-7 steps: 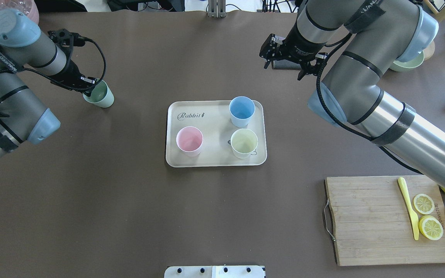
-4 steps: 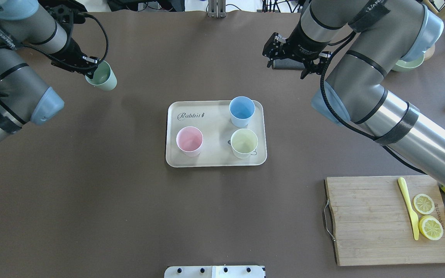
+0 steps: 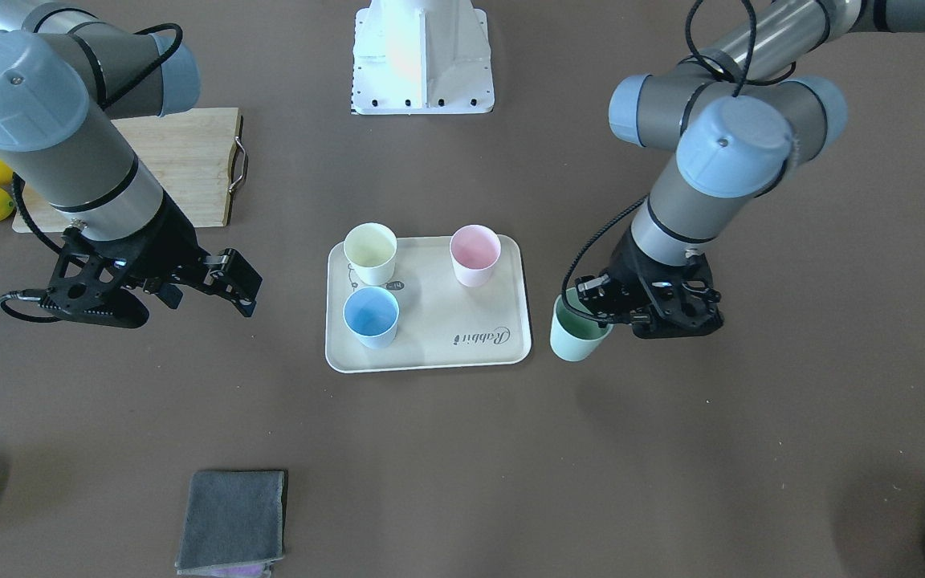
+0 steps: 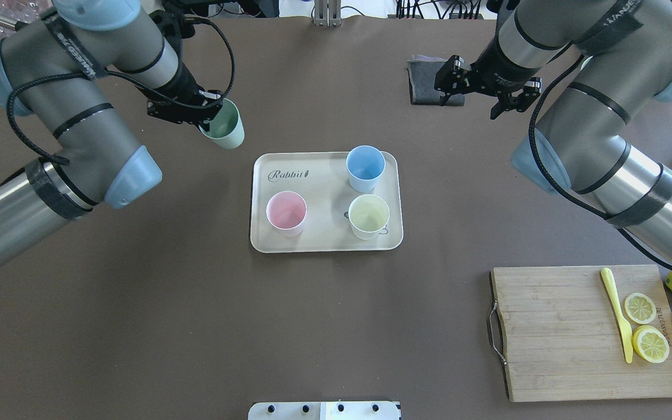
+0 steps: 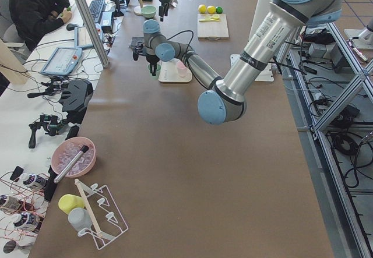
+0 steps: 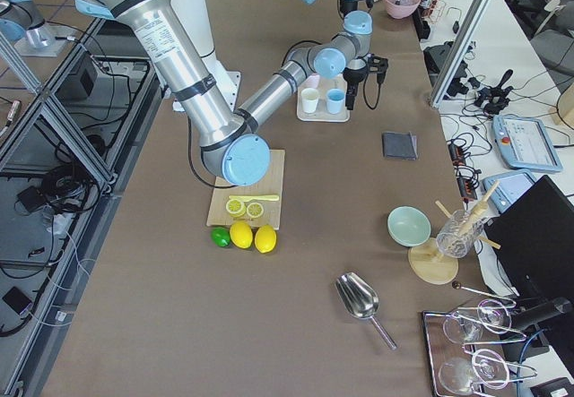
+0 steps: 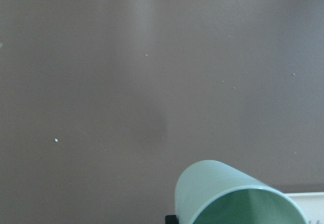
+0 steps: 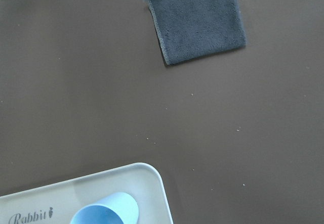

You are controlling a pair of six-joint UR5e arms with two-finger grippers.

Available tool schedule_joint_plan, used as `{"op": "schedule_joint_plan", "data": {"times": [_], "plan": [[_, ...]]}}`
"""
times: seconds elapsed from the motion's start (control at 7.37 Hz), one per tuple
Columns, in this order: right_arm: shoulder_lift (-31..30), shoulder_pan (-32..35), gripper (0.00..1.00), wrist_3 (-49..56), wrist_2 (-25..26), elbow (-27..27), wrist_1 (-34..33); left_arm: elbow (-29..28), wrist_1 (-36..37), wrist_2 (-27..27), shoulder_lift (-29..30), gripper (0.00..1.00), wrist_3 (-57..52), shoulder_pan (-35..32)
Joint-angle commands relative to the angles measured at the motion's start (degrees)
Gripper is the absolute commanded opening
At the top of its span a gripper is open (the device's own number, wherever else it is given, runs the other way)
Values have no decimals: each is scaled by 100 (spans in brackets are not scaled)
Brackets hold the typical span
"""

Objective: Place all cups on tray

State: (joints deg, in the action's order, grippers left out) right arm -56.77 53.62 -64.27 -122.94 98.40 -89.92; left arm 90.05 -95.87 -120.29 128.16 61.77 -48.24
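Brown matting covers the work table (image 4: pixel 336 326), where three of the four cups already stand on the cream tray (image 4: pixel 324 186) at its centre. Seen from overhead, the blue cup (image 4: pixel 364 168) is at the tray's 1 o'clock, the yellow cup (image 4: pixel 368 216) at 4 o'clock and the pink cup (image 4: pixel 286 212) at 8 o'clock.

The left gripper (image 4: pixel 210 116) is clamped on the rim of the mint green cup (image 4: pixel 225 125), the last one out. It holds the cup tilted, just outside the tray's 10 o'clock corner and apparently off the table. The right gripper (image 4: pixel 470 99) hangs with its jaws spread and nothing in them, well apart at the tray's 1 o'clock, near a grey cloth (image 4: pixel 423 79).

The step in hand looks like the final carry. The next move calls for a short travel toward 4 o'clock, high enough for the cup's base to pass over the raised rim. The cup must then be levelled, lowered and let go.

The only open quarter of the tray is at 10 to 11 o'clock, over the "Rabbit" script. The pink and blue cups flank that spot, so the descent needs to stay centred between them. A cup set down tilted could catch the rim or tip. The cutting board (image 4: pixel 575 332), off at 4 o'clock, is no obstacle.
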Motion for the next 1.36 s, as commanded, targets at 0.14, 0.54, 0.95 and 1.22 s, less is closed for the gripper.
{"op": "schedule_joint_plan", "data": {"times": [0.14,0.54,0.95,1.22], "plan": [[-98,43,100,90,7,21,1,-49,7,680,340,0,976,946],[-107,43,100,81,16,30,1,-654,-63,919,683,0,1057,1009],[-98,35,100,81,25,13,1,-761,-160,928,657,0,1048,1044],[-98,35,100,81,34,21,1,-752,-229,928,631,68,1048,1045]]}}
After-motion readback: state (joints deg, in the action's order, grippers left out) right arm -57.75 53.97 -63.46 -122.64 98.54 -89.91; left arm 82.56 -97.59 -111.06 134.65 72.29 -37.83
